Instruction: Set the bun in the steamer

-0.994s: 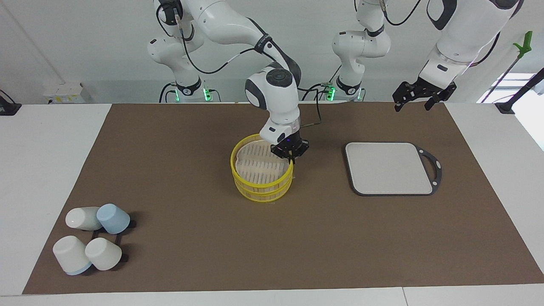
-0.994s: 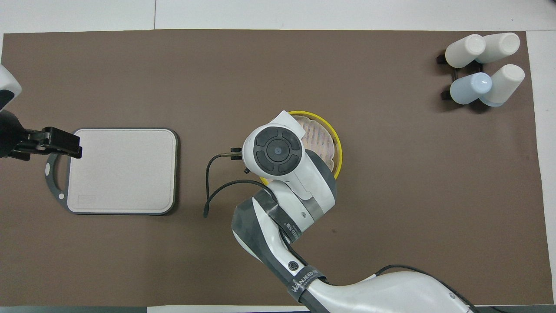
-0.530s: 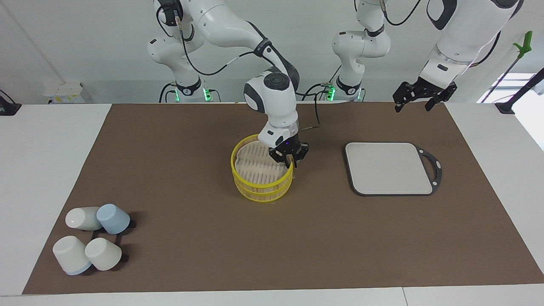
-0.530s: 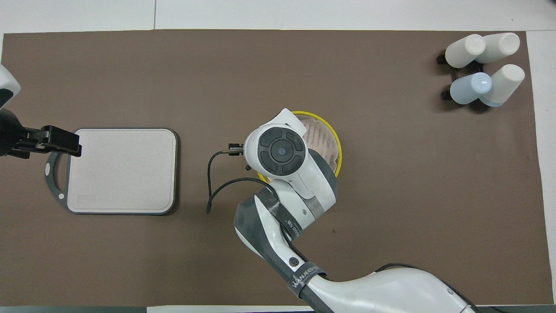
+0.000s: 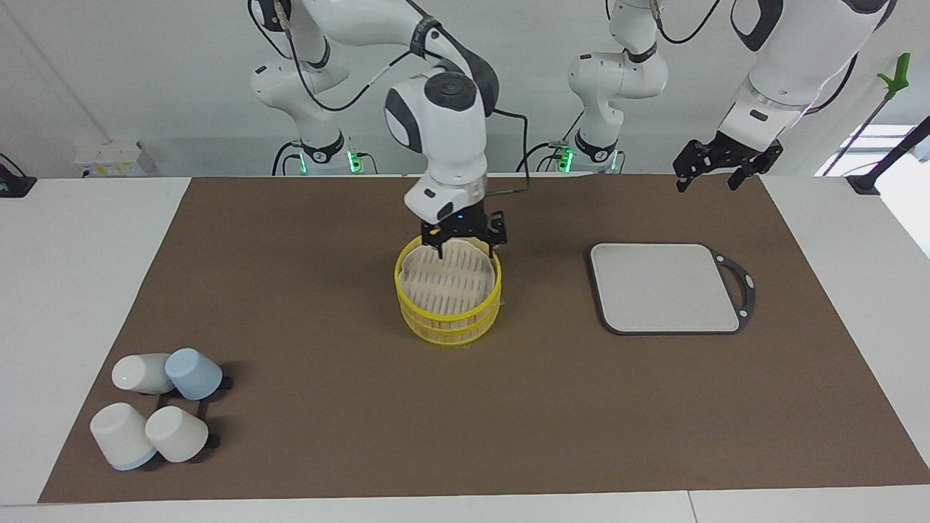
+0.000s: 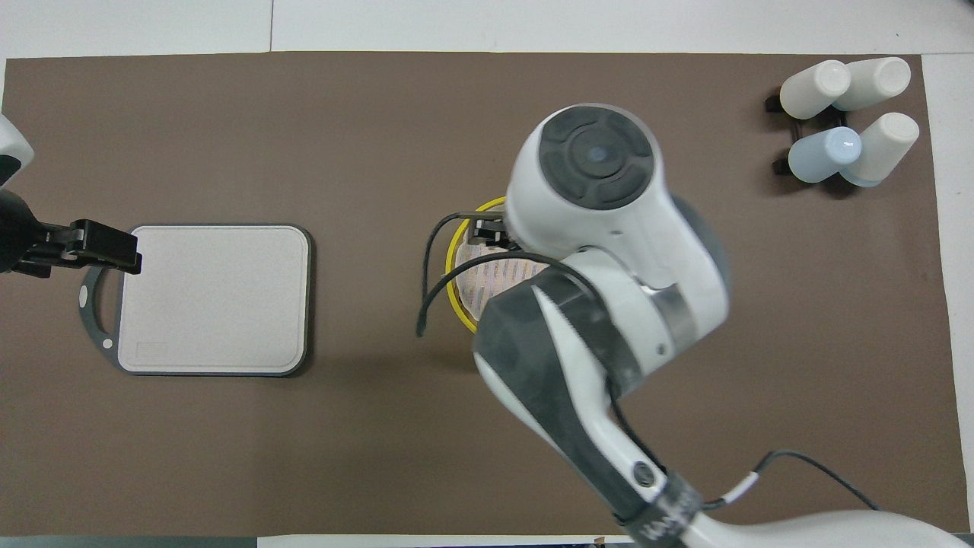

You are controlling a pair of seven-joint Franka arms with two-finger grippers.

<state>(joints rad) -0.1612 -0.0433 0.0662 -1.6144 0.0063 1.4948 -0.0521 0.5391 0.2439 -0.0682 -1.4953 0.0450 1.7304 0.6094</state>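
Steamer [image 5: 447,294] under right gripper [image 5: 466,244]

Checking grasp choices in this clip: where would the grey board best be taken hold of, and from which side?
By its dark loop handle, which juts from the grey board's edge toward the left arm's end of the table. The board lies flat, so come from above, one finger through the loop. The left gripper looks best placed.

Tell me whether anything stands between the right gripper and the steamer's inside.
The lid does. The steamer has its lid on, and the right gripper hangs open high above it. No bun can be made out. The left gripper waits aside.
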